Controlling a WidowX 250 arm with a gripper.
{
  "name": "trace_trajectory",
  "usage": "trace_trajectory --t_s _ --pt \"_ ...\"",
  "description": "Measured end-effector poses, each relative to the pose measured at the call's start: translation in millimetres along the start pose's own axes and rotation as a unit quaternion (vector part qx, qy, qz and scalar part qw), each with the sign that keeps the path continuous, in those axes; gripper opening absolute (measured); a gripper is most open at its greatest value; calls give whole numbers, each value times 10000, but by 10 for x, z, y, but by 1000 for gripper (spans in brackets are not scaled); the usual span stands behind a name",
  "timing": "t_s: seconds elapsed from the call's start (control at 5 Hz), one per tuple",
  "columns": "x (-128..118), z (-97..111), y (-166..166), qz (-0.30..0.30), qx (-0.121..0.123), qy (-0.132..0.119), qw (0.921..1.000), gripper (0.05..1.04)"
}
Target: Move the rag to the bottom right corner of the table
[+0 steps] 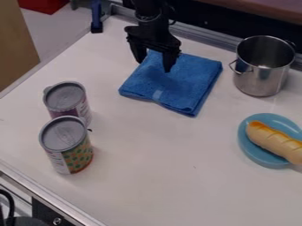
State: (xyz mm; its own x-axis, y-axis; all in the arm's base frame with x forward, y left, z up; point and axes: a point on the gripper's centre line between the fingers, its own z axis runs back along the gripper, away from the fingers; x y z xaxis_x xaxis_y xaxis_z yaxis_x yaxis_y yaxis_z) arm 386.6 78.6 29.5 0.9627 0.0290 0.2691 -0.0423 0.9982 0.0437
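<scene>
The black gripper (154, 63) hangs at the top centre of the camera view, its two fingers apart, over the upper left part of the rag. The blue rag (186, 84) lies folded and flat on the white table (147, 163), in the upper middle. Nothing is held between the fingers; whether their tips touch the cloth I cannot tell. Part of the rag's top left edge is hidden behind the gripper.
Two cans, one upper (68, 100) and one lower (66, 145), stand at the left. A metal pot (261, 77) stands at the upper right. Below it, a blue plate (251, 152) holds a bread-like toy (274, 142) at the right edge.
</scene>
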Motion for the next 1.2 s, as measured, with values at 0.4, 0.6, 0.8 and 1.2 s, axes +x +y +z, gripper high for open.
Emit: trace_trajectory --t_s 0.4,0.6,0.8,1.2 --pt "50 -186 -63 137 -39 451 9989 996" --pt "161 -157 -156 -34 -16 459 9989 996" --pt "198 -156 -248 -332 89 386 9987 964" --pt "101 -364 -354 -858 5 554 9948 409"
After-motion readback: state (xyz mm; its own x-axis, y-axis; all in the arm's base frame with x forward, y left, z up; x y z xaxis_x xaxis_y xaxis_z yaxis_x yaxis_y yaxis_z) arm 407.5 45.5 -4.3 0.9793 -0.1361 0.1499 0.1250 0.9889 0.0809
